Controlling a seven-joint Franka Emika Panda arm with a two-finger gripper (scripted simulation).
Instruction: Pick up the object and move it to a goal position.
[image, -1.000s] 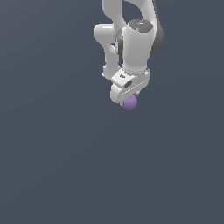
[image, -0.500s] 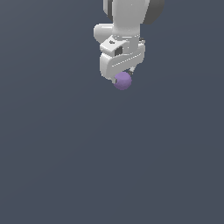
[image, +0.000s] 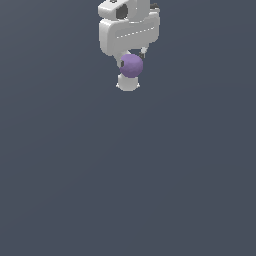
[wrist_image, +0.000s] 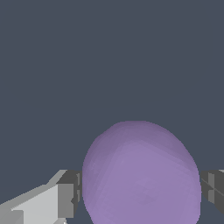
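The purple ball (image: 132, 66) is held in my white gripper (image: 131, 64) near the top of the exterior view, lifted well off the dark grey floor. In the wrist view the ball (wrist_image: 141, 173) fills the space between the two dark finger pads (wrist_image: 72, 192), which press on its two sides. The gripper body sits above the ball in the exterior view and the small fingers still show there. A white part of the arm shows just below the ball.
A plain dark grey floor (image: 128, 190) fills the rest of both views. No other objects show.
The gripper has risen steadily towards the top of the exterior view, carrying the ball with it, and has turned so its body now faces the camera.
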